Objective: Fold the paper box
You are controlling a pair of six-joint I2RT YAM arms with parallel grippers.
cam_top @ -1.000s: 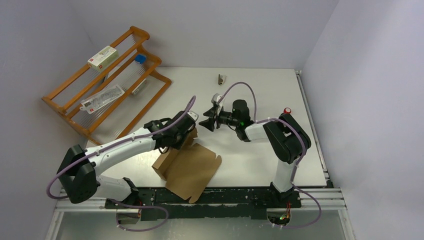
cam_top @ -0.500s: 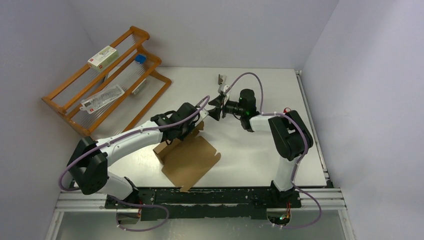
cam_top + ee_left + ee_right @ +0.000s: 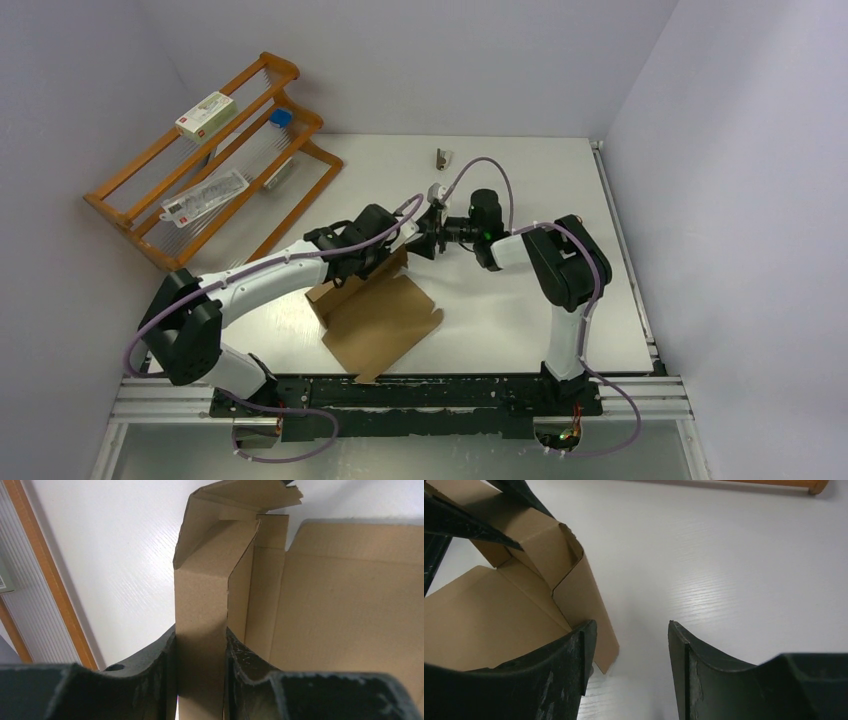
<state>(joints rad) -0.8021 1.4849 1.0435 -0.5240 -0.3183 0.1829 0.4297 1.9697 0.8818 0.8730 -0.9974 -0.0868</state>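
The paper box (image 3: 375, 318) is a brown cardboard sheet, partly folded, lying near the table's front middle with one side wall raised. My left gripper (image 3: 385, 250) is shut on that raised side wall (image 3: 200, 645), which runs between its two fingers; the flat panel (image 3: 350, 610) lies to the right. My right gripper (image 3: 420, 235) is open and empty, just right of the box's far corner flap (image 3: 574, 580). Its left finger (image 3: 569, 665) is close beside that flap; I cannot tell if they touch.
A wooden rack (image 3: 215, 160) stands at the back left, holding a white carton with red print (image 3: 206, 113) and a clear packet (image 3: 205, 197). A small metal clip (image 3: 441, 157) lies at the back middle.
My left gripper has moved the box wall toward the back right. My right gripper swung back, then came left and forward toward the box's corner flap.
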